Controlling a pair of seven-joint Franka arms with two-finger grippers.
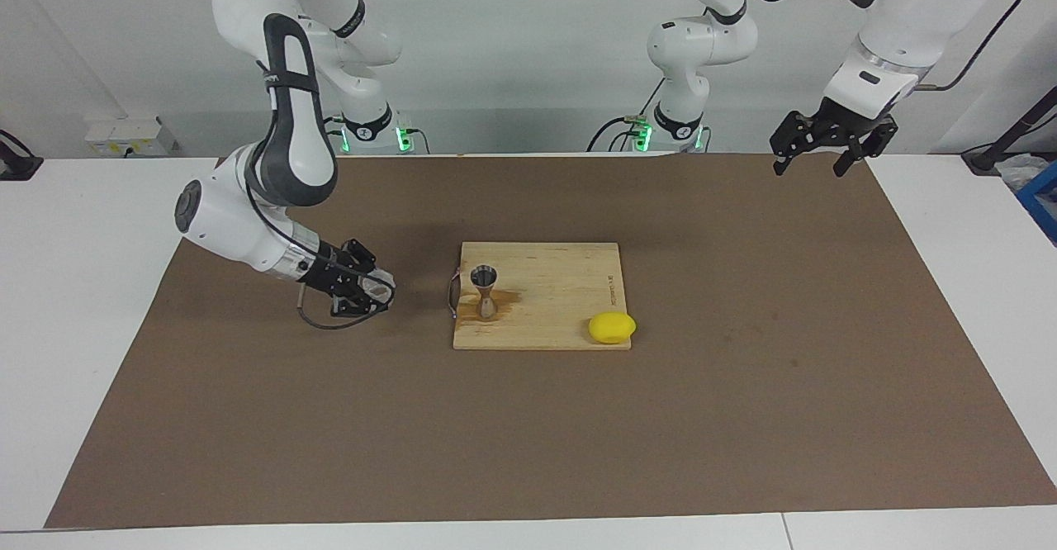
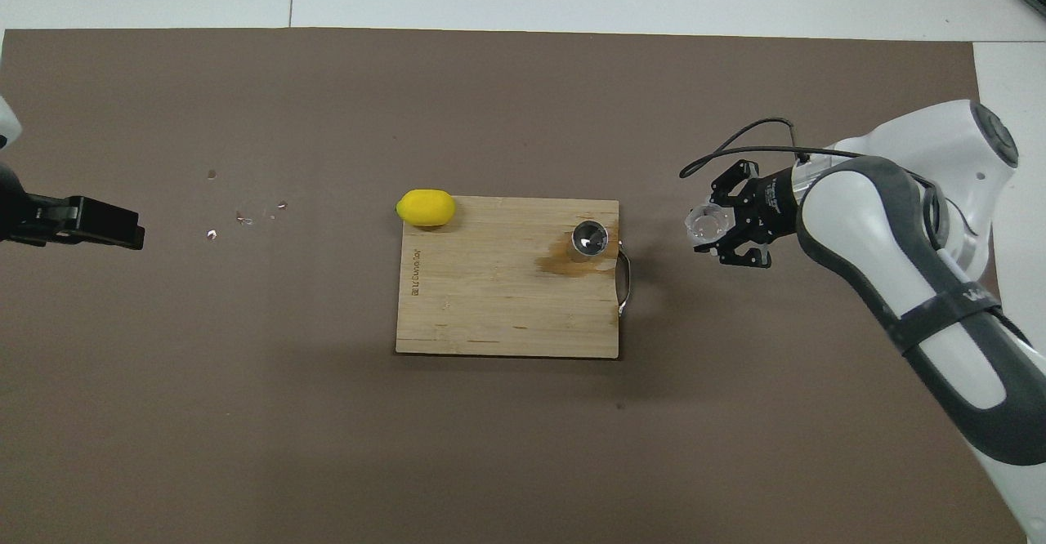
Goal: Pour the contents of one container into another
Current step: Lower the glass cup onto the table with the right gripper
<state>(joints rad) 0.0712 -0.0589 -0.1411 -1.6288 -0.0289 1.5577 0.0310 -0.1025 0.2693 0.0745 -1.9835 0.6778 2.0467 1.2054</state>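
Over the mat beside the board (image 1: 570, 265), right gripper (image 1: 369, 290) clamps glass cup (image 1: 378, 286); jigger (image 1: 485, 291) stands apart. Pouring apparently done; next, set cup down. Left gripper (image 1: 813, 156) waits, jaws apart.

A white table (image 1: 99, 302) carries a brown mat (image 1: 743, 418), on which a wooden board (image 1: 553, 302) lies.

Bare mat (image 1: 528, 418) rings the board (image 1: 545, 319); only jigger (image 1: 485, 290) and lemon (image 1: 612, 328) obstruct.

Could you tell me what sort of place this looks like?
Probably a robotics lab with a bar-prep mock-up: Franka arms at a table under a brown mat, with a cutting board, steel jigger and lemon.
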